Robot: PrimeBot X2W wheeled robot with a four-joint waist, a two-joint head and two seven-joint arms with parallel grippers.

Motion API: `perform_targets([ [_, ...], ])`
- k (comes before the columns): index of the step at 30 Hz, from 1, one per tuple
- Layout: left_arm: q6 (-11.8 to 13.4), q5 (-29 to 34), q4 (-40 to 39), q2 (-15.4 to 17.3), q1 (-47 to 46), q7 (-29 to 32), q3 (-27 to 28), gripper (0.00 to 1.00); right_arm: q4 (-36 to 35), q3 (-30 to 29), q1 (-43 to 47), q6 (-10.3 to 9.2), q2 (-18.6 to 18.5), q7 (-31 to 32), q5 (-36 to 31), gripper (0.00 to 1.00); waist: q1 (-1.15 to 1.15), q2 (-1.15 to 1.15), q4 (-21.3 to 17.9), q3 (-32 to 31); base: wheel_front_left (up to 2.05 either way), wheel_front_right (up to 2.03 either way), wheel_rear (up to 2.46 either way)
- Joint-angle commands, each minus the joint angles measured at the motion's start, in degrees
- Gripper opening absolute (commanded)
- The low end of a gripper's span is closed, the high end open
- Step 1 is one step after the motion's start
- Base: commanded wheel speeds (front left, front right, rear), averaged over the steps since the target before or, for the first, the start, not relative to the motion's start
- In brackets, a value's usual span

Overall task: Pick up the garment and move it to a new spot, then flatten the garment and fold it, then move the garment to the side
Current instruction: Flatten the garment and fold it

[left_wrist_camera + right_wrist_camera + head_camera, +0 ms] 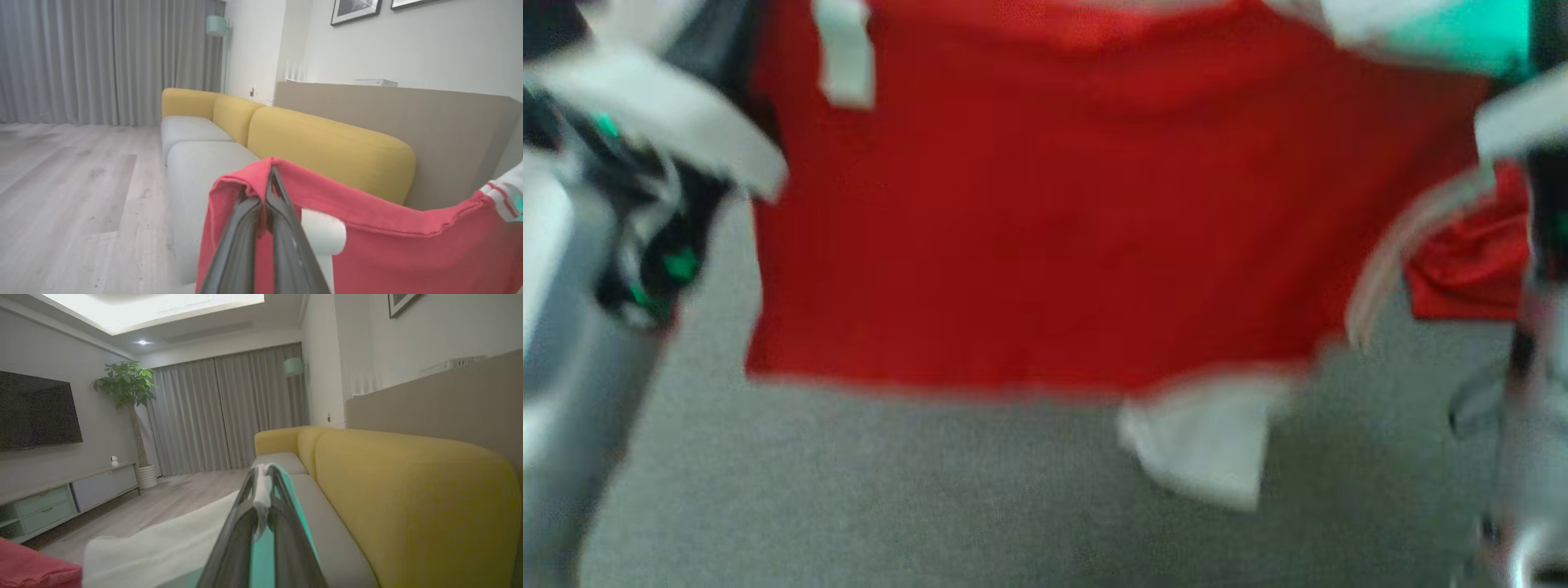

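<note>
The garment (1045,229) is red with white and teal parts. It hangs spread wide and blurred above a grey surface (890,506) in the head view. My left gripper (270,171) is shut on a bunched red edge of the garment (408,253), and a white patch (322,232) shows just beside the fingers. My right gripper (264,469) is shut on a white and teal part of the garment (171,543), which trails down to the left towards a red fold (32,567). Pale blurred forearms frame the cloth at the left (572,327) and right (1535,408).
A sofa with yellow back cushions (327,143) and grey seats (196,159) runs along a beige panel (449,134). Wooden floor (61,183) lies to its left. Grey curtains (224,412), a potted plant (126,388), a wall television (36,410) and a low cabinet (61,498) stand farther off.
</note>
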Motion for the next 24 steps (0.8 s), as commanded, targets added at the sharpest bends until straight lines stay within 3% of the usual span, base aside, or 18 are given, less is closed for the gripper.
perform_targets([
  [1, -0.44, 1.60, 0.52, 2.60, -8.22, -0.99, 3.39, 0.00, 0.77, 2.11, -8.45, 0.37, 0.98, -1.76, -0.97, 0.00, -0.01, 0.00, -1.81, 6.89, 0.00, 0.00, 0.00],
  [8, -4.04, 8.89, 16.43, -0.15, -27.29, -9.63, 2.93, 0.00, 21.90, 0.31, -34.73, 0.37, 2.61, -16.11, -8.62, 0.00, -0.01, 0.00, -4.24, 15.87, 0.00, 0.00, 0.00],
  [12, -6.05, 12.53, 25.37, -0.71, -34.44, -15.98, 2.39, 0.00, 33.71, 1.73, -43.59, 0.37, 2.66, -25.07, -5.52, 0.00, -0.01, 0.00, -6.03, 19.67, 0.00, 0.00, 0.00],
  [18, -8.01, 14.30, 36.12, -2.33, -37.87, -23.51, 1.77, 0.00, 45.25, 9.56, -44.94, 0.37, 2.67, -33.62, -1.51, 0.00, -0.01, 0.00, -7.32, 26.33, 0.00, 0.00, 0.00],
  [24, -9.68, 13.66, 43.20, -3.53, -34.64, -27.17, 0.83, 0.00, 49.62, 14.77, -40.40, 0.37, 2.68, -36.30, 2.84, 0.00, -0.01, 0.00, -7.73, 30.12, 0.00, 0.00, 0.00],
])
